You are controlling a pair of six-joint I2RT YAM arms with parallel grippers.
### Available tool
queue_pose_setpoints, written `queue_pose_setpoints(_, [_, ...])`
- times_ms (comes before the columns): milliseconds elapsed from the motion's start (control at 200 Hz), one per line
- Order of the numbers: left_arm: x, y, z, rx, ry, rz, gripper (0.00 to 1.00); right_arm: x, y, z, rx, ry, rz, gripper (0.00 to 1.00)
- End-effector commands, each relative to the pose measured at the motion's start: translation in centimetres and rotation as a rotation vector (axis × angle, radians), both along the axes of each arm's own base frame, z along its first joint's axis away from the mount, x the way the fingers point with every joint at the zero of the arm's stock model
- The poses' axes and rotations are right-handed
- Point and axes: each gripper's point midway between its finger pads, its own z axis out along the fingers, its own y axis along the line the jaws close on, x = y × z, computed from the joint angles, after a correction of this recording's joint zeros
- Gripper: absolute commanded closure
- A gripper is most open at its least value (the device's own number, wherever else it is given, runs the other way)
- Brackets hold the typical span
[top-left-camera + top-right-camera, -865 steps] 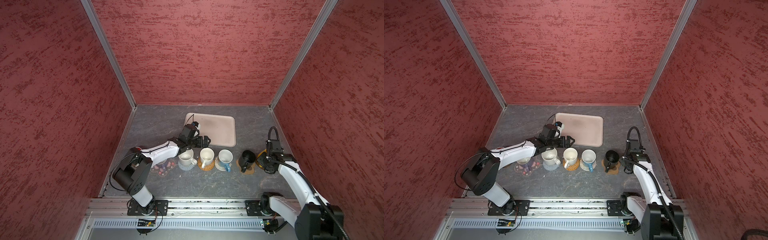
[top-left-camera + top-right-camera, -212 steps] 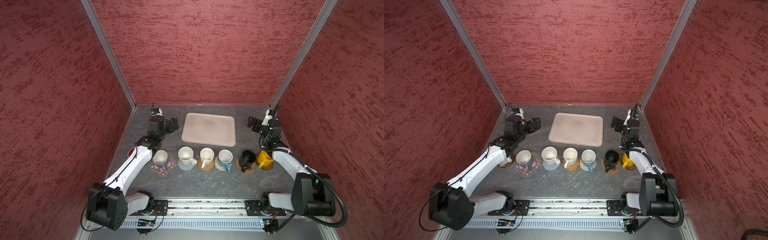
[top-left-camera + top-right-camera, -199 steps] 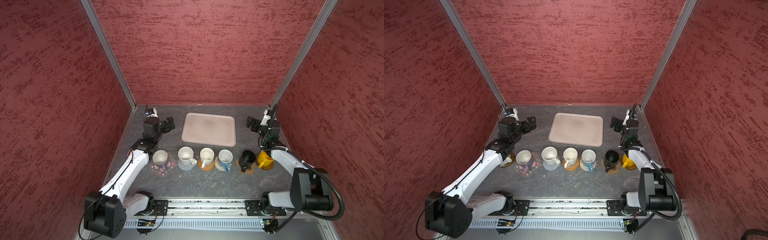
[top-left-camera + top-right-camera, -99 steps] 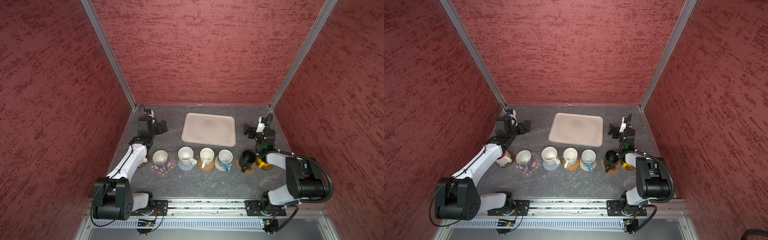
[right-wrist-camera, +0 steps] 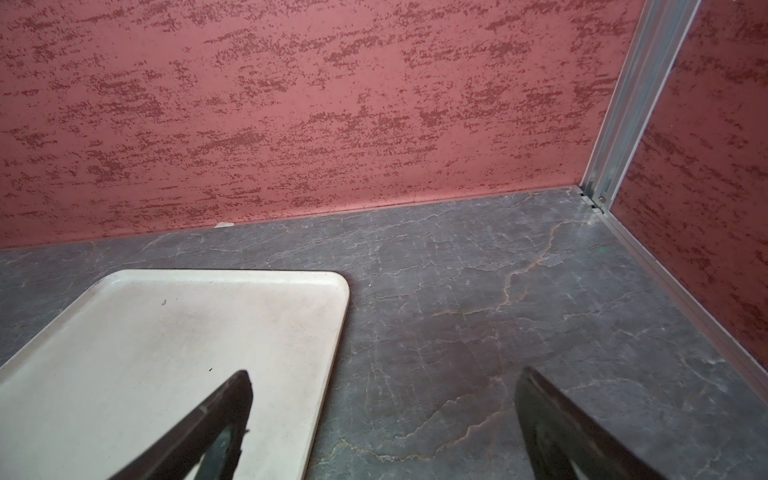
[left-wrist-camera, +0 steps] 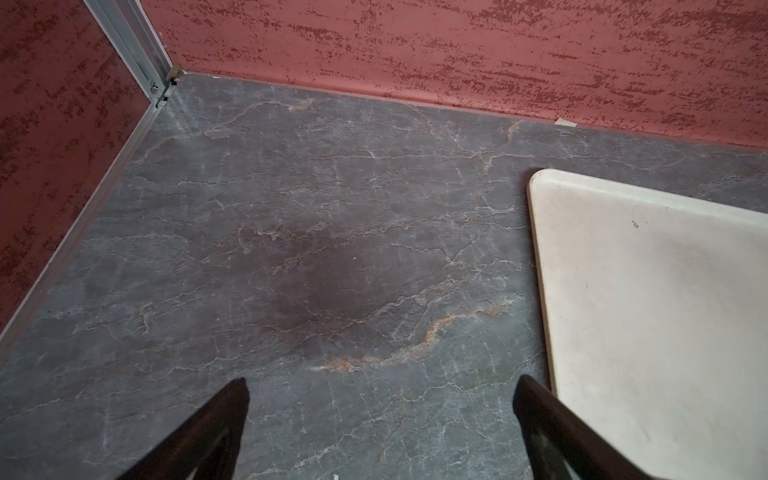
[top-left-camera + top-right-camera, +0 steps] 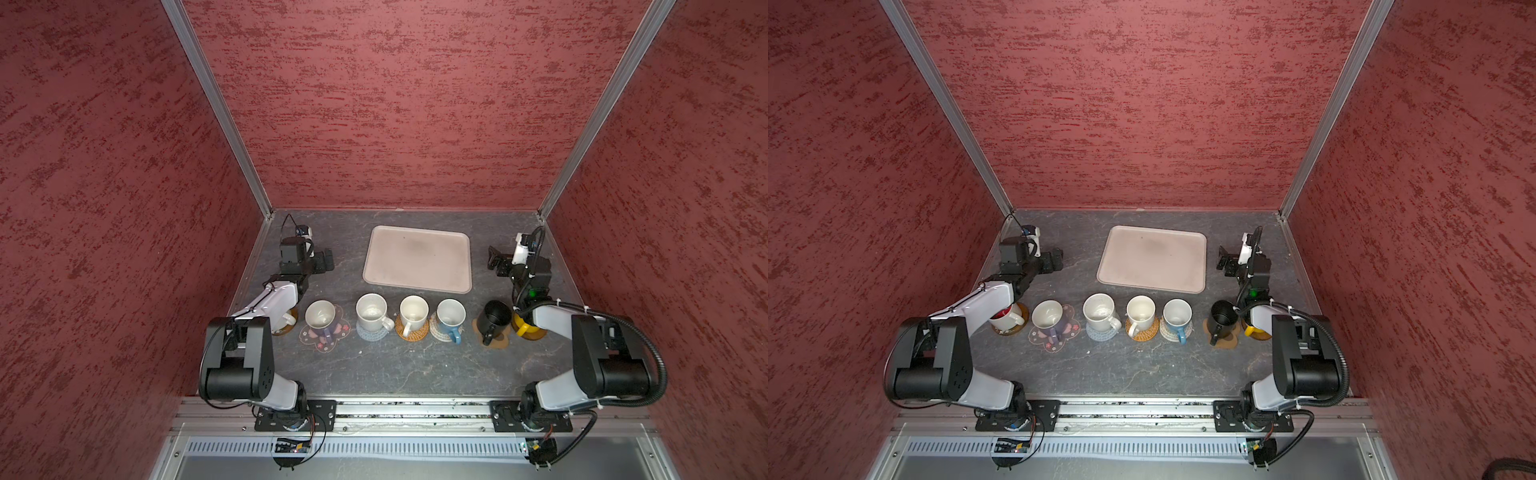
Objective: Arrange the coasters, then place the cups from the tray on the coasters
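The tray (image 7: 417,259) lies empty at the back centre in both top views. In front of it several cups stand in a row, each on a coaster. From the left: a red-lined white cup (image 7: 1005,318) on a wooden disc, a cream cup (image 7: 320,316) on the pink flower coaster (image 7: 338,332), a white cup (image 7: 371,309), a cream cup (image 7: 413,309), a light blue cup (image 7: 451,313), a black cup (image 7: 493,318) and a yellow cup (image 7: 523,329). My left gripper (image 7: 326,262) (image 6: 381,388) is open and empty left of the tray. My right gripper (image 7: 494,262) (image 5: 384,380) is open and empty at the tray's right edge (image 5: 332,332).
Red walls close in the grey stone table (image 7: 395,365) on three sides. My left forearm (image 7: 270,301) hangs over the leftmost cup. My right forearm (image 7: 552,320) lies close beside the yellow cup. A rail (image 7: 415,411) runs along the front edge.
Both arms have moved their grippers nearer the back. The left gripper has stayed open, the right one has opened, and both are empty. The cups have not moved.
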Motion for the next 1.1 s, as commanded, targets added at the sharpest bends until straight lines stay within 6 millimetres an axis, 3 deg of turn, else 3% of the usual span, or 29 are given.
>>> queue_pose_setpoints(0, [1.1,-0.1,-0.3,0.023,-0.042,-0.036,0.00,0.2,-0.5,1.9,-0.045,-0.041,-0.019,0.01])
queue_pose_setpoints(155, [1.8,-0.3,-1.9,0.029,0.037,-0.057,0.00,0.1,-0.7,1.5,-0.061,-0.013,-0.027,0.01])
queue_pose_setpoints(311, [0.8,-0.2,-3.3,0.018,-0.012,-0.050,0.00,-0.3,-1.0,0.7,-0.069,0.010,-0.039,0.01])
queue_pose_setpoints(331, [0.6,-0.2,-3.5,0.017,-0.015,-0.050,0.00,-0.5,-1.1,1.8,-0.070,-0.017,-0.045,0.01])
queue_pose_setpoints(416, [0.5,-0.2,-4.1,0.019,-0.009,-0.046,0.00,-0.8,-1.2,1.9,-0.073,-0.024,-0.055,0.01])
queue_pose_setpoints(701, [0.0,-0.3,-3.4,0.055,-0.070,-0.034,0.00,-1.4,-1.5,1.7,-0.077,-0.015,-0.075,0.01])
queue_pose_setpoints(1097, [-1.8,0.5,-1.8,0.073,-0.236,0.031,0.00,-3.3,-1.7,-1.0,-0.111,-0.030,-0.084,0.01])
